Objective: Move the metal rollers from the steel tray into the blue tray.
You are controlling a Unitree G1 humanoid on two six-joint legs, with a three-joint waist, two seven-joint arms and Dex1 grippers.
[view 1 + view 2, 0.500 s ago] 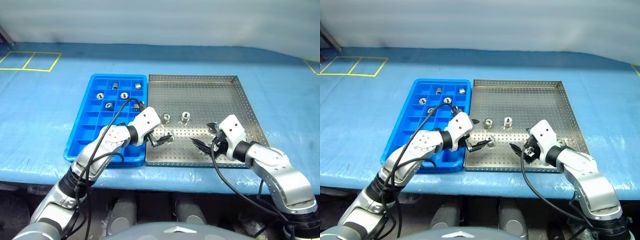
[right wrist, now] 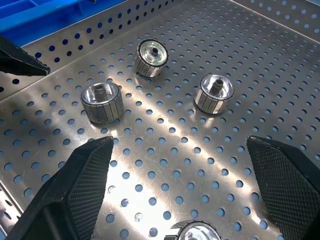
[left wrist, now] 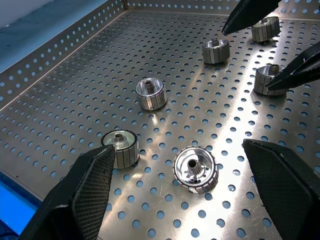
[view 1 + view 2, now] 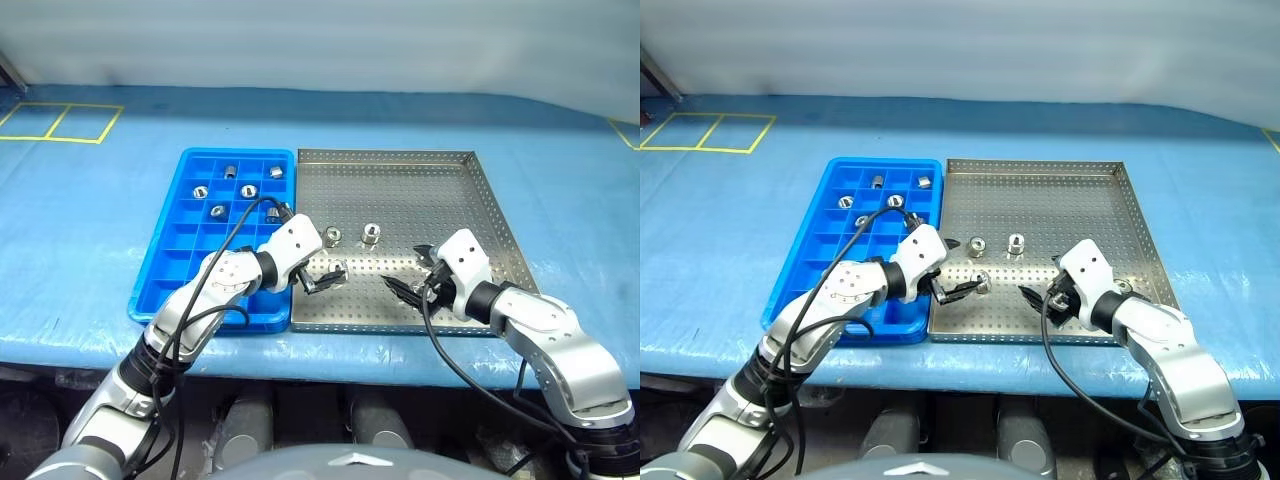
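Since half a second ago nothing has shifted: both arms hang where they were, low over the near part of the steel tray, and no roller has changed place. Taking that tray as the landmark, it lies on a blue-covered table, with the blue tray touching its left rim and already holding several rollers in its far compartments. The left gripper sits just inside the steel tray's near left corner, fingers spread and holding nothing; one metal roller stands on end directly between them, bore up, so it has no long axis to line up with and probably needs only a short drop and a squeeze. Two more rollers stand a little farther in, toward the tray's middle. The right gripper hovers over the near middle, also spread and empty, its nearest roller also between the fingers, so the two look about equally well placed.
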